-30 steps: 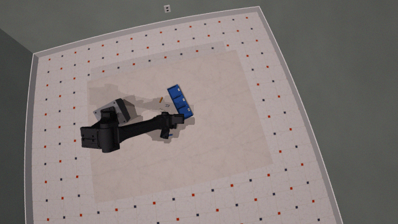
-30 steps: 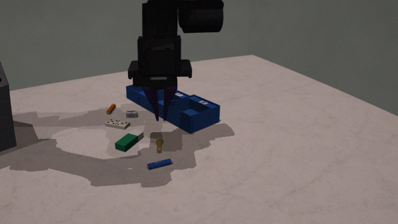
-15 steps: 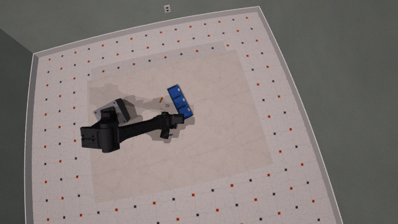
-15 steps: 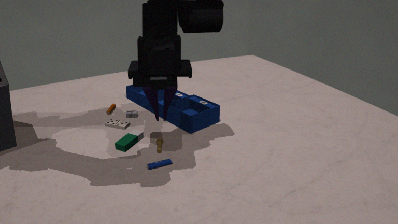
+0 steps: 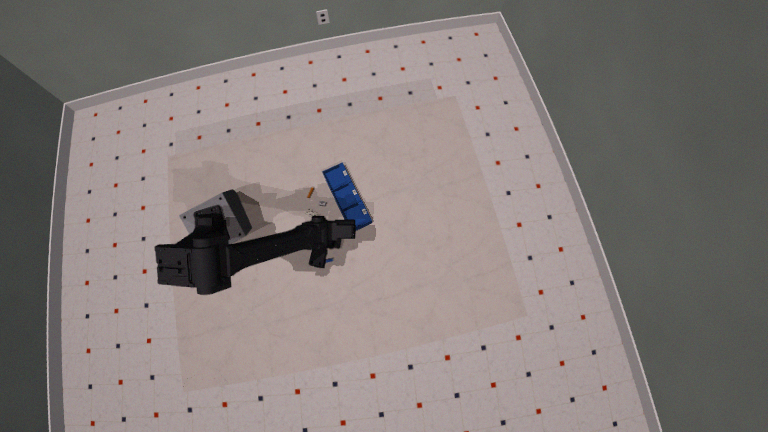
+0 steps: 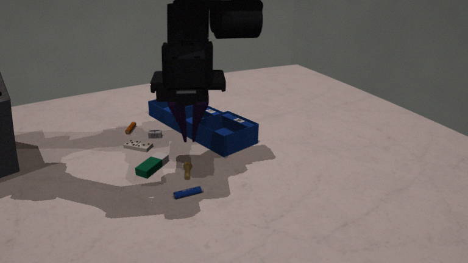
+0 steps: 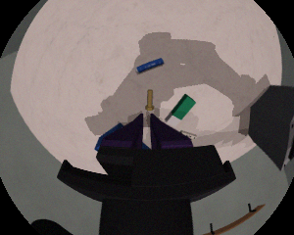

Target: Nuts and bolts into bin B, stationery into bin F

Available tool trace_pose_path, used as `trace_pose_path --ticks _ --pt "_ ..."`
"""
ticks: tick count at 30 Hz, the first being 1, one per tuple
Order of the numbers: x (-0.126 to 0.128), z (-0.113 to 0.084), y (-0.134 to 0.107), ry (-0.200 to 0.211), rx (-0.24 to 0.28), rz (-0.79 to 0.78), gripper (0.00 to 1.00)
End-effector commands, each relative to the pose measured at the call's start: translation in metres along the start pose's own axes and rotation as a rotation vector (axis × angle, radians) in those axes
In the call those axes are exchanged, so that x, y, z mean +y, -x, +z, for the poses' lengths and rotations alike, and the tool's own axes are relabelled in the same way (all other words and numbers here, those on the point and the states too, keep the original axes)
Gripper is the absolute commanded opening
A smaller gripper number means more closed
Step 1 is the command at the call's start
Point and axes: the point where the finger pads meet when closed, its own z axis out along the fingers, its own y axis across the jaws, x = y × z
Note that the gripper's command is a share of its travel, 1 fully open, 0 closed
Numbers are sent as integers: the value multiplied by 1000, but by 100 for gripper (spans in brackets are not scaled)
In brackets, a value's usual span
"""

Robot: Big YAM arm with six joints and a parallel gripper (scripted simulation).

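My gripper (image 6: pixel 188 139) (image 7: pixel 146 117) points straight down, its purple fingers nearly together with nothing between them. It hangs a little above the table, in front of the blue bin row (image 6: pixel 237 141) (image 5: pixel 346 195). A brass bolt (image 6: pixel 186 170) (image 7: pixel 150 100) lies on the table just below and in front of the fingertips. A green eraser with a white end (image 6: pixel 150 165) (image 7: pixel 181 108) lies to the bolt's left. A small grey ribbed piece (image 6: pixel 155 133) lies further back. The bins carry small white tags that are too small to read.
A blue cylinder (image 6: pixel 187 192) (image 7: pixel 150 66) lies nearer the front. An orange cylinder (image 6: pixel 130 127) (image 5: pixel 309 192) and a white domino (image 6: pixel 138 145) lie at the left. The arm's dark base block (image 6: pixel 5 133) stands at the far left edge.
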Motion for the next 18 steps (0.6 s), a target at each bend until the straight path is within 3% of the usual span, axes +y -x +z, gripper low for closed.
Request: trace_pose_path --ticks 1,14,15,18 --pt "12 -6 0 24 3 7 9" --pt "12 -6 0 24 3 7 9" --pt "12 -6 0 24 3 7 28" --pt "12 -6 0 24 3 7 28"
